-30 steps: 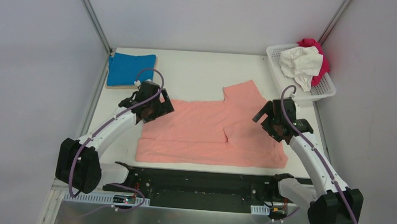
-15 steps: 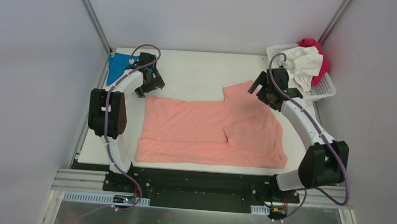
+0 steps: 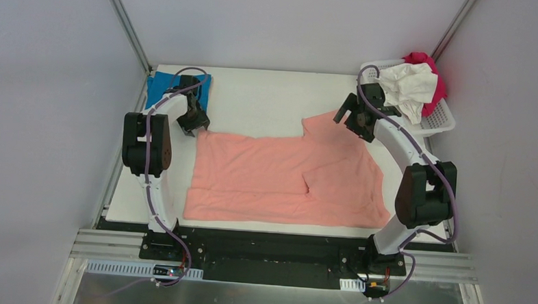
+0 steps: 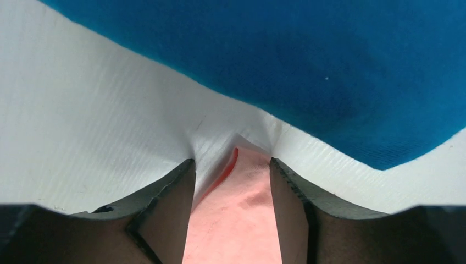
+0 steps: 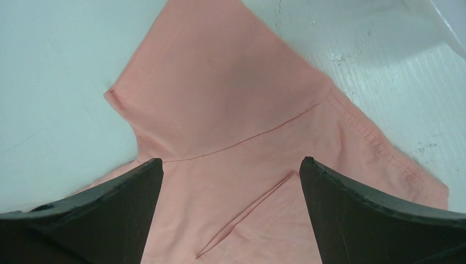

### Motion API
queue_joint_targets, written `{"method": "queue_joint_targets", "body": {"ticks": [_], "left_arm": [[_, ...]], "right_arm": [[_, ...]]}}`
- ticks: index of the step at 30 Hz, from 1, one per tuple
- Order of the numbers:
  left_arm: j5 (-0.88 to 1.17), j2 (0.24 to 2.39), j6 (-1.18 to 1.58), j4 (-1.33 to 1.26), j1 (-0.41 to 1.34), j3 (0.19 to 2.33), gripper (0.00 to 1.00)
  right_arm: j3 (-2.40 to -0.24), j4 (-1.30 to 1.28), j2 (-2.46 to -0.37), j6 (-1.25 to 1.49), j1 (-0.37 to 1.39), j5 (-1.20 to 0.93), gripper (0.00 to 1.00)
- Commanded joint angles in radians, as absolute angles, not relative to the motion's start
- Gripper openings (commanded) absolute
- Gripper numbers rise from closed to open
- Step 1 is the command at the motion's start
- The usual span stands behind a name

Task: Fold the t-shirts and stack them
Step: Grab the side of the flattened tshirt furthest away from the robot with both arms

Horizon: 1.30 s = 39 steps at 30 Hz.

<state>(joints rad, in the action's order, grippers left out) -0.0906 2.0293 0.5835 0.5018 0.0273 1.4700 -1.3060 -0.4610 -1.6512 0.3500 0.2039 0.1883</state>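
At the bench's far-left corner, left pincer point(image 4: 231, 181) has lowered, narrowed around salmon-pink shirt's corner; right pincer point(image 5: 228, 165) gapes wide over its sleeve; blue shirt point(image 3: 161, 85) half hidden.

both arms reach far forward, left claw point(image 4: 231, 176) narrowed, right claw point(image 5: 231, 187) spread.

A plain salmon-pink t-shirt point(image 3: 286, 173) lies centre frame, a bright blue t-shirt point(image 3: 165, 87) upper left, white point(image 3: 407, 86) and magenta point(image 3: 431, 73) shirts upper right.

You have four cloth t-shirts: one salmon-pink point(image 3: 286, 173), one bright blue point(image 3: 165, 86), one white point(image 3: 407, 86), one magenta point(image 3: 431, 71). Beside the salmon-pink one you have two black grippers, left point(image 3: 193, 121) and right point(image 3: 353, 121), and one white lattice basket point(image 3: 442, 122).
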Motion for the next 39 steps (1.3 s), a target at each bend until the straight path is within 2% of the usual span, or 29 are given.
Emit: {"method": "queue_joint_targets", "body": {"ticks": [1, 8, 11, 13, 15, 16, 26, 30, 39], "left_arm": [[-0.043, 2.021, 0.574, 0.511, 0.024, 1.438, 0.49], [-0.021, 1.995, 0.581, 0.488, 0.017, 1.383, 0.43], [0.01, 1.985, 0.581, 0.467, 0.017, 1.372, 0.36], [0.034, 1.986, 0.576, 0.454, 0.017, 1.374, 0.27], [0.037, 1.993, 0.57, 0.448, 0.017, 1.385, 0.07], [0.032, 1.995, 0.565, 0.449, 0.016, 1.392, 0.0], [-0.057, 1.93, 0.547, 0.445, 0.016, 1.369, 0.0], [-0.071, 1.908, 0.544, 0.442, 0.017, 1.339, 0.0], [-0.039, 1.885, 0.547, 0.424, 0.018, 1.328, 0.0]], "right_arm": [[-1.366, -0.482, -1.672, 0.343, 0.191, 0.181, 0.99], [-1.41, -0.509, -1.726, 0.357, 0.185, 0.201, 0.99], [-1.446, -0.532, -1.767, 0.359, 0.184, 0.215, 0.99], [-1.474, -0.539, -1.799, 0.356, 0.184, 0.218, 0.99], [-1.511, -0.549, -1.838, 0.349, 0.185, 0.209, 0.99], [-1.536, -0.553, -1.86, 0.345, 0.183, 0.202, 0.99], [-1.875, -0.525, -2.169, 0.289, 0.179, 0.236, 0.89], [-1.993, -0.531, -2.274, 0.259, 0.177, 0.314, 0.89], [-2.312, -0.696, -2.501, 0.226, 0.176, 0.308, 0.87]]}}
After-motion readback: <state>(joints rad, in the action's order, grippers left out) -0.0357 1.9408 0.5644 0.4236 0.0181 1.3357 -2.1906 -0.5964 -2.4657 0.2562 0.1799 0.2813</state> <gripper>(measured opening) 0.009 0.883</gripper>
